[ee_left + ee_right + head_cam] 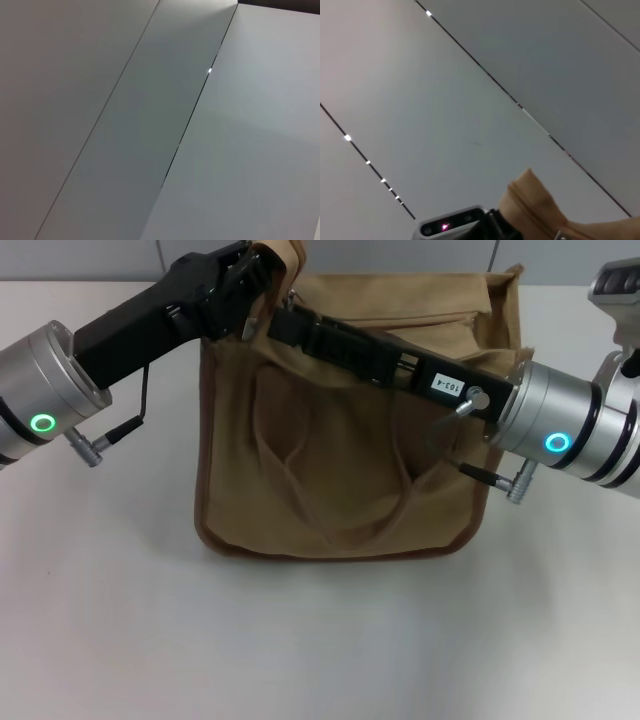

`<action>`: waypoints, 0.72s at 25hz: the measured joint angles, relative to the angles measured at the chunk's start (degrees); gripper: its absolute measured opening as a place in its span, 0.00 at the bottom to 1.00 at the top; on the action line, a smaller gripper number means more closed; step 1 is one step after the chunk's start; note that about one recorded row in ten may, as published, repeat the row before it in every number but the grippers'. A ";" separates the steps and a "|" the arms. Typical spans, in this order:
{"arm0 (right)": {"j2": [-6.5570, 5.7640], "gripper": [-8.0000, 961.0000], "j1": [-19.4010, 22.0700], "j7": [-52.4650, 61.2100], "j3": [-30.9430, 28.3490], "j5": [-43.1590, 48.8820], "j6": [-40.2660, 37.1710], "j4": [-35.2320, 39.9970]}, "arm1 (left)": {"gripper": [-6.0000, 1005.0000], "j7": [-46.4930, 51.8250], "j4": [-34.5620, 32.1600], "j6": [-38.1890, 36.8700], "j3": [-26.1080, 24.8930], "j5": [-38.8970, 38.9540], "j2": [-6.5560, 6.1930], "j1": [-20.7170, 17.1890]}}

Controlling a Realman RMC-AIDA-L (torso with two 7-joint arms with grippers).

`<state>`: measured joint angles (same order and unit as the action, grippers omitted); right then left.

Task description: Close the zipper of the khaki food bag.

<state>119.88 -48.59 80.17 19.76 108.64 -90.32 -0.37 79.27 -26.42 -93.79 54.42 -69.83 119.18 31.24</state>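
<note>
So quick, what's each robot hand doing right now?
Left tool: shut on the top left corner of the khaki food bag.
Right tool: at the bag's top edge near the zipper; cannot tell whether it is open or shut.

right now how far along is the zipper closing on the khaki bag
Both hands are at the top of the khaki food bag. The left hand pinches its top left corner; the right hand reaches across the top beside it. The zipper is hidden behind the right arm, so how far it is closed cannot be told.
</note>
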 joint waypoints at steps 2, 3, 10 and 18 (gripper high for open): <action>0.00 0.78 -0.20 -0.49 0.11 0.00 -0.02 -0.36 | 0.05 -0.05 0.29 0.09 0.03 0.00 0.00 0.07; 0.00 0.78 -0.18 -0.82 0.03 0.00 0.13 -0.45 | 0.05 -0.08 0.37 0.12 0.04 0.00 0.00 0.09; 0.00 0.77 0.70 -1.23 -0.38 -0.02 0.35 -0.17 | 0.05 -0.02 0.41 0.18 0.07 0.01 0.00 0.04; 0.00 0.57 0.86 -1.33 -0.44 -0.02 -0.03 -0.06 | 0.05 -0.16 0.41 0.68 -0.06 0.01 0.00 0.07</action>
<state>119.88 -47.73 78.83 19.33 108.62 -90.36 -0.44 79.11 -26.01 -93.11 54.36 -69.82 119.18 31.32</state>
